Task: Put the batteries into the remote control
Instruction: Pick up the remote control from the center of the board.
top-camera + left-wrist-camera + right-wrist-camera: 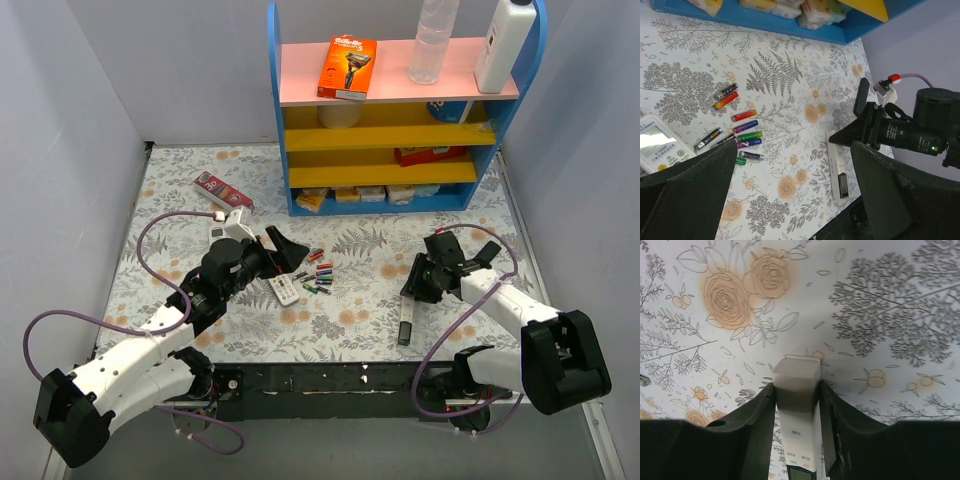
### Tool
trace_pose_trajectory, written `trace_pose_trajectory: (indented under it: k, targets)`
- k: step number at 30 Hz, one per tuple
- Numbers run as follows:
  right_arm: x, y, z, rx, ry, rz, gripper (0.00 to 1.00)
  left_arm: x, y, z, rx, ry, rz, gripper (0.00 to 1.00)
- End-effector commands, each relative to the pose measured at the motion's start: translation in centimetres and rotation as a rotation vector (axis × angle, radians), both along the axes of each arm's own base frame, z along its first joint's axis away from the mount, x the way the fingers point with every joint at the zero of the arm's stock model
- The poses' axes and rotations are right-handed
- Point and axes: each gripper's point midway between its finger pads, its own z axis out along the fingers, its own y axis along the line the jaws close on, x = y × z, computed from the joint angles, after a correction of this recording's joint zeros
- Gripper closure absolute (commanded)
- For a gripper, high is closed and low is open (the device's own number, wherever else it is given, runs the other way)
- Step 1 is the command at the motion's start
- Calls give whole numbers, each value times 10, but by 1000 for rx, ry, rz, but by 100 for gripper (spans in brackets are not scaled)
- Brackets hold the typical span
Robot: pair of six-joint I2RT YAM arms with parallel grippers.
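Note:
Several small batteries (315, 273), red, green, blue and black, lie loose on the floral mat; they also show in the left wrist view (742, 131). A white remote with a screen (284, 291) lies just left of them and shows at the left edge of the left wrist view (657, 146). My left gripper (285, 250) is open and empty above this remote and the batteries (794, 150). My right gripper (414, 282) is shut on one end of a slim white remote (405, 318). The right wrist view shows that remote (796, 390) clamped between the fingers (757, 412). It lies low on the mat (838, 170).
A blue shelf unit (390, 205) with yellow and pink shelves stands at the back, holding an orange box (347, 67), bottles and small packs. A red box (222, 190) lies at the back left. Purple cables (150, 225) loop beside both arms. A black strip (320, 378) edges the table front.

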Motion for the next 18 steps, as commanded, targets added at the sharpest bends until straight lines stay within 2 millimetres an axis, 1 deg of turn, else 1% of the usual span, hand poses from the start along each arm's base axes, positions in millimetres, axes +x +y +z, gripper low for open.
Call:
trace_pose_trajectory:
  k: [1,2,3,4,5,6,7,8,10,12,13,18]
  targets:
    - [3,9,-5,-93,9,82,72,-3,-10,13,-21,-34,-59,2]
    - [1,17,-8,-96,19,126,74,-7,-15,13,-28,-27,-95,2]
    - [10,24,-1,-93,-8,158,74,-6,-17,18,-42,-45,-103,2]
    - [12,28,-3,-94,-8,184,79,-7,-19,18,-42,-47,-113,2]
    - [13,38,1,-70,-17,220,79,-7,-20,21,-47,-53,-120,2]
    - [19,45,4,-55,-46,245,80,-9,-23,20,-49,-52,-140,2]
    - [22,54,10,-22,-63,269,83,-10,-24,20,-49,-52,-150,2]
    - [22,60,13,3,-71,290,83,-11,-25,20,-52,-58,-159,2]
    - [28,68,21,33,-112,315,87,-13,-28,21,-60,-61,-180,2]
    - [30,72,26,50,-133,335,87,-15,-29,22,-70,-70,-194,2]
    - [32,75,31,61,-153,347,90,-16,-30,23,-75,-74,-203,2]
    - [33,85,41,118,-198,387,91,-21,-37,25,-102,-90,-247,2]
